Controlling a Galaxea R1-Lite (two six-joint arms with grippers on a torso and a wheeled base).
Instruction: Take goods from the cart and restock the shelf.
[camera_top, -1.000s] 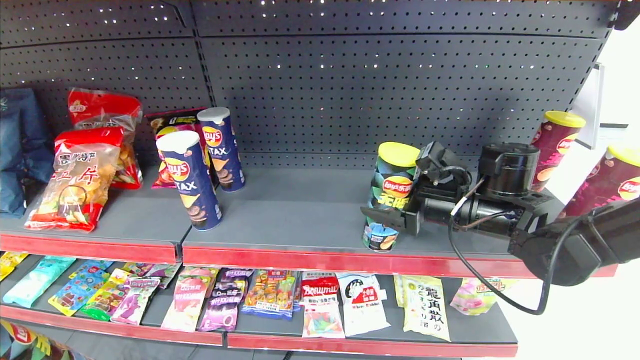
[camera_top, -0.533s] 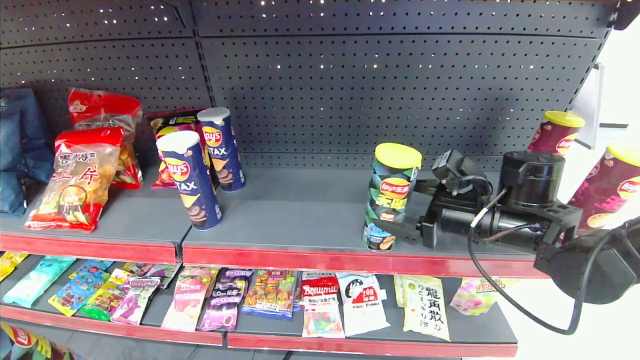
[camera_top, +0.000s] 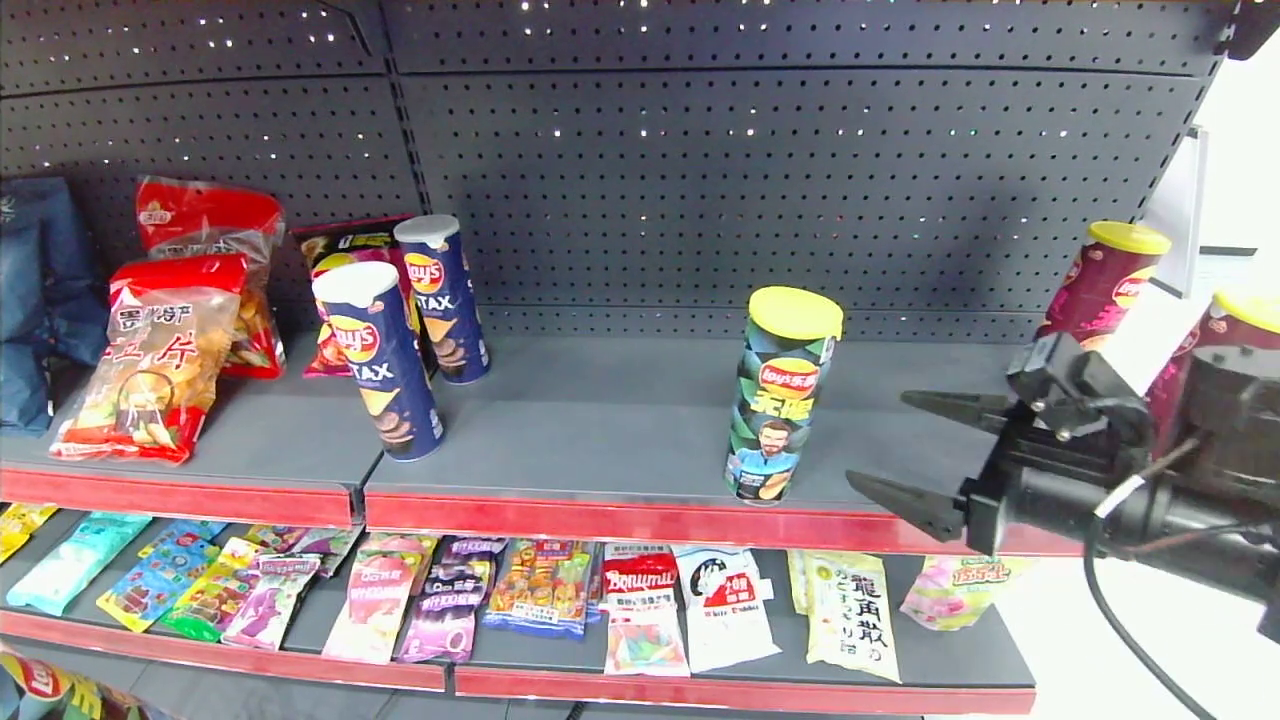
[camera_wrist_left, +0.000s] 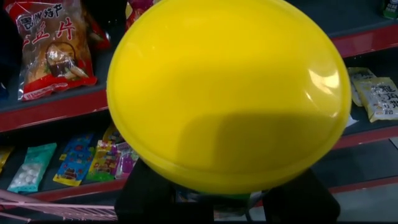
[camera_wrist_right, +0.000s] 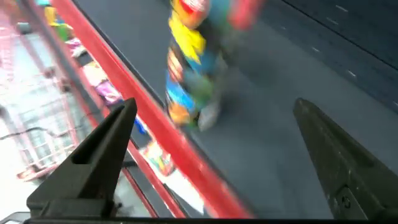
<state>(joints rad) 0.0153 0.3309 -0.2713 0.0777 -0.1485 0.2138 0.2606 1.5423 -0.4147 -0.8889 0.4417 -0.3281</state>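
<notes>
Head view: the pegboard (camera_top: 700, 180) backs the whole unit. The shelf (camera_top: 600, 420), grey with a red front lip, runs below it. The lower shelf (camera_top: 950, 660) carries a row of flat packets (camera_top: 640, 600) along its length. Snack bags (camera_top: 160, 360) lean at the far 9 o'clock end of the shelf. The right tool (camera_top: 878, 438) is at about 4 o'clock from the green can (camera_top: 778, 400), near it but not touching. Its two dark fingers are spread wide with nothing between them, and it points toward 9 o'clock. The green can stands upright with a yellow lid, close to the shelf's front lip, right of the middle. Two blue cans (camera_top: 380, 360) stand upright toward 9 o'clock of it, well apart from it and just beside the bags. Two maroon cans (camera_top: 1105, 285) with yellow lids stand at about 2 o'clock of it, at the shelf's end. Left wrist view: the left tool (camera_wrist_left: 224, 202) grips a second can just under its yellow lid (camera_wrist_left: 227, 93), with dark fingers on either side of the body. That can is held out in front of the shelves.
</notes>
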